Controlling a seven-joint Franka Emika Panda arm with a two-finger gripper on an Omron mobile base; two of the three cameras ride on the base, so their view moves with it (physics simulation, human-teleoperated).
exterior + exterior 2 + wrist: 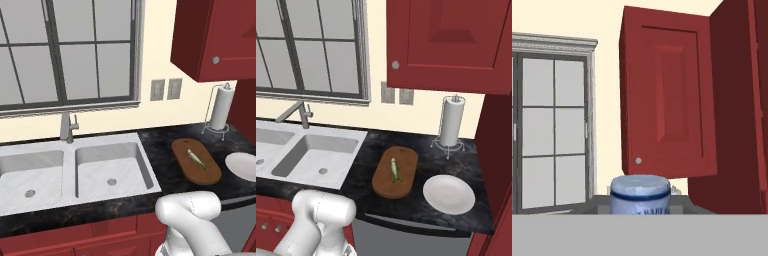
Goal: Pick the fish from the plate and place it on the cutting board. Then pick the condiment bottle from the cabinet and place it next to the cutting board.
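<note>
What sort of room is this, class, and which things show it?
A simulated home kitchen: a pale double-basin sink under a window, a dark speckled stone counter holding an oblong brown wooden cutting board with a small silvery-green fish on it, and a round white plate.

The dark speckled counter (456, 150) runs along the wall with a double sink (75, 172) set into it on the left. Sitting right on the counter: a brown cutting board (406, 175), a white plate (449, 195) just to the right of the board, not touching it, and a paper towel holder (451, 122) back near the wall. Fish (394, 170) is lying on the board.
</note>
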